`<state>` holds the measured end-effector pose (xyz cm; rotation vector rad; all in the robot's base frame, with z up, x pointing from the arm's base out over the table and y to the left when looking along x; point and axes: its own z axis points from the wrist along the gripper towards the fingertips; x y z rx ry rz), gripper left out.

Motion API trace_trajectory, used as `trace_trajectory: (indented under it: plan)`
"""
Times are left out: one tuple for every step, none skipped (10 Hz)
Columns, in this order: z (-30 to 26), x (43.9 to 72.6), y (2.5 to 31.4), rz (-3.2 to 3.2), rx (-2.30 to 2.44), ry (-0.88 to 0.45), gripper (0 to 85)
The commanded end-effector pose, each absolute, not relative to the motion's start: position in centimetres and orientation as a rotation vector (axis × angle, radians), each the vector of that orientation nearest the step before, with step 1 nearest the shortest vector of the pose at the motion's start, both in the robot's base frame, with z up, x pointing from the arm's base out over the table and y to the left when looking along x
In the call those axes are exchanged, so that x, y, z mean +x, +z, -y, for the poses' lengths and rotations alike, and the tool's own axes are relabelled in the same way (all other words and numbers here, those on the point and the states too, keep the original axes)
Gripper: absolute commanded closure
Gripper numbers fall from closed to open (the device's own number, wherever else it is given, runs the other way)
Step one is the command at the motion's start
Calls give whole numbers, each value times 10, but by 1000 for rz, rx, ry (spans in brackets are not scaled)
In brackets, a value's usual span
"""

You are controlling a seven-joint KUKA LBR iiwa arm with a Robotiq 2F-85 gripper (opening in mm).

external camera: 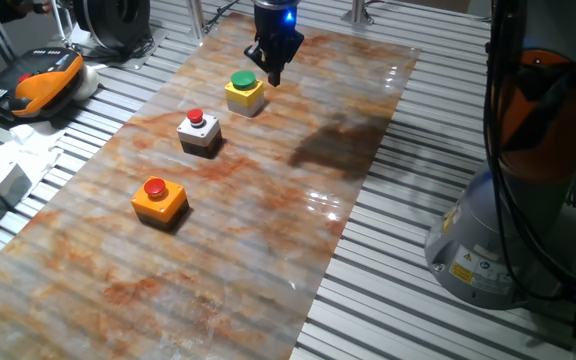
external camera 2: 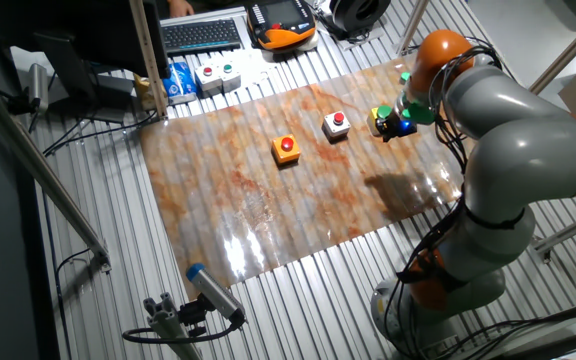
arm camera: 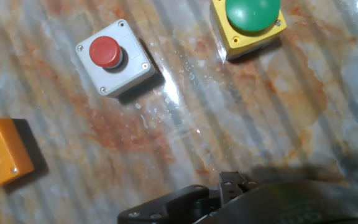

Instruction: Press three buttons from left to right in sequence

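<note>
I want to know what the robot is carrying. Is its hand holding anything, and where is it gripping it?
Nothing is held. The hand hangs beside the yellow box with green cap, gripping none of the buttons.

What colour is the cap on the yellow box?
Green cap; clearest in the hand view.

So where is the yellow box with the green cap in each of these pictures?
One fixed view: the yellow box sits top centre, just left of the gripper.
The other fixed view: right of centre, beside the arm.
Hand view: top edge, right of middle.
Shared landmark: the grey-white box next to it.
</note>
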<state>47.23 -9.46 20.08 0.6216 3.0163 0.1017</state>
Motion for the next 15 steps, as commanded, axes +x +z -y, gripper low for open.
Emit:
trace_trajectory:
  plan:
    - [95, 472, 200, -3015, 618, 102, 850]
    - [96, 472, 200, -3014, 615, 92, 850]
    - [97, 472, 200, -3010, 615, 69, 850]
    - [98, 472, 200, -3008, 614, 63, 850]
    - [99, 473, 201, -3006, 614, 55, 850]
    - [102, 474, 202, -3007, 609, 58, 850]
    - [106, 477, 203, -3013, 596, 66, 850]
    - [115, 480, 207, -3021, 578, 71, 850]
    - [121, 483, 210, -3023, 567, 66, 850]
    - [128, 485, 212, -3026, 553, 67, 850]
    - [134, 487, 213, -3029, 542, 67, 850]
    - [142, 492, 213, -3033, 528, 71, 850]
    - [150, 497, 210, -3037, 507, 83, 850]
    - [160, 502, 207, -3035, 485, 85, 850]
    - [170, 507, 204, -3036, 460, 97, 850]
